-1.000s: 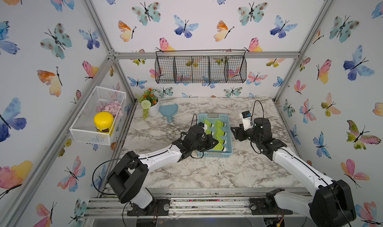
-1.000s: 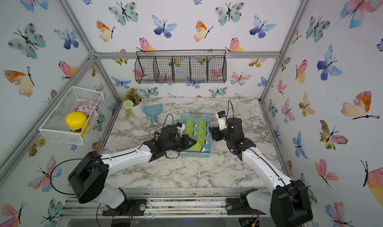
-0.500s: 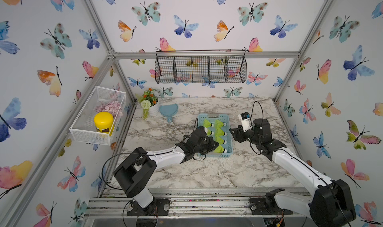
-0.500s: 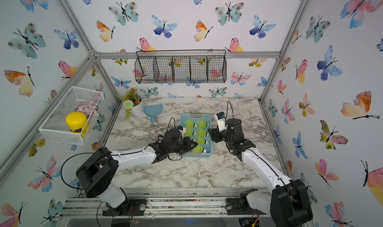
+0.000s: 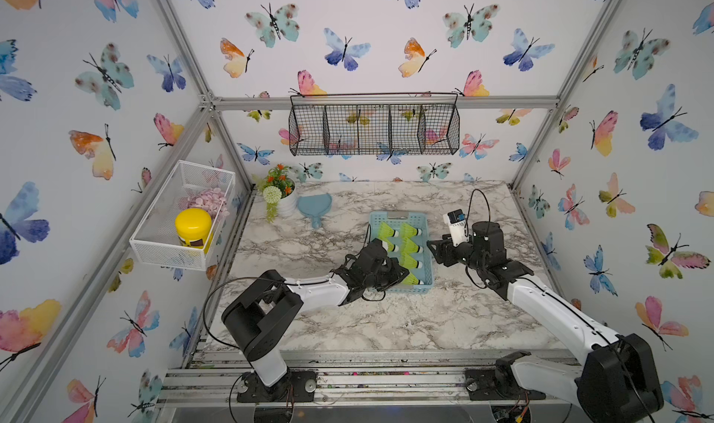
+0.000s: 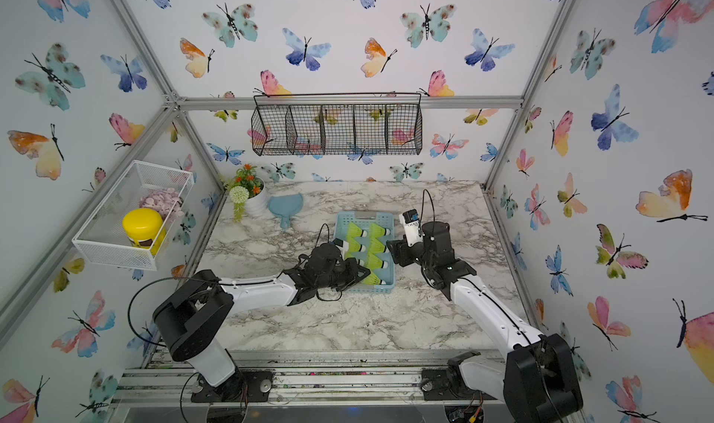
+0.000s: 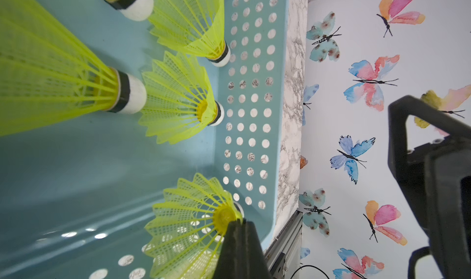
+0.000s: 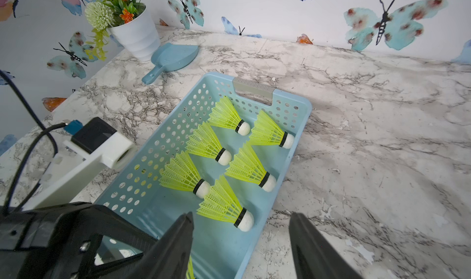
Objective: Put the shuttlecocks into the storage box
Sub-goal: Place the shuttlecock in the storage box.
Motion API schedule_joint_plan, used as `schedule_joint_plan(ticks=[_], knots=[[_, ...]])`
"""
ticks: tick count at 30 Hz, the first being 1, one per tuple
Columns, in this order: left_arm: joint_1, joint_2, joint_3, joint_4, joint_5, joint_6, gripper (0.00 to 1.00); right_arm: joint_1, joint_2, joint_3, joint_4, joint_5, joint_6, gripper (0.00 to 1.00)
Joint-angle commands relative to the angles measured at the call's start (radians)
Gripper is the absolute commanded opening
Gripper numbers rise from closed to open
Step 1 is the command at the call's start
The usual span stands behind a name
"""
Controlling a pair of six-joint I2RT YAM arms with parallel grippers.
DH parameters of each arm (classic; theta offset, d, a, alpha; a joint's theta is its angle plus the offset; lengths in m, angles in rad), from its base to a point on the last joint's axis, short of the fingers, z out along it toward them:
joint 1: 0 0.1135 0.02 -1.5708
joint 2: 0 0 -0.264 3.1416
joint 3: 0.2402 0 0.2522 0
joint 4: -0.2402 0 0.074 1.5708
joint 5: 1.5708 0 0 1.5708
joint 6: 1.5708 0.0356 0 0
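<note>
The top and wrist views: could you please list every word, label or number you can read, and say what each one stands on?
No text here can be read for certain.
Yellow-lidded jar: dark label band, too small to read.
White camera mount: small dark print, blurred.

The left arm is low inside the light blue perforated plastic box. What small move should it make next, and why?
Probably open the fingers of the left gripper. They seem pinched shut on the skirt of a neon yellow-green shuttlecock that already sits low in the light blue perforated plastic storage box, near its wall. Letting go should leave it inside.
</note>
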Motion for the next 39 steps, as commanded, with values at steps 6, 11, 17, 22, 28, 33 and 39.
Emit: schedule_joint_plan(ticks=[6,11,17,22,28,33,39], knots=[[-0.01,0.05,0.03,0.01,0.026,0.004,0.01,-0.006,0.009,-0.013,0.011,-0.013,-0.001,0.66],[-0.011,0.071,0.061,-0.018,0.036,0.022,0.06,-0.006,0.014,-0.013,0.011,-0.014,0.0,0.66],[-0.012,0.082,0.086,-0.055,0.035,0.034,0.18,-0.006,0.013,-0.012,0.011,-0.013,-0.003,0.66],[-0.012,0.089,0.1,-0.078,0.034,0.042,0.21,-0.006,0.014,-0.012,0.011,-0.01,-0.006,0.66],[-0.012,0.095,0.114,-0.113,0.027,0.053,0.28,-0.007,0.02,-0.012,0.011,-0.012,-0.008,0.66],[-0.014,0.101,0.129,-0.165,0.014,0.074,0.37,-0.005,0.022,-0.012,0.011,-0.011,-0.011,0.66],[-0.021,0.11,0.169,-0.246,-0.001,0.112,0.5,-0.007,0.028,-0.015,0.015,-0.013,-0.009,0.66]])
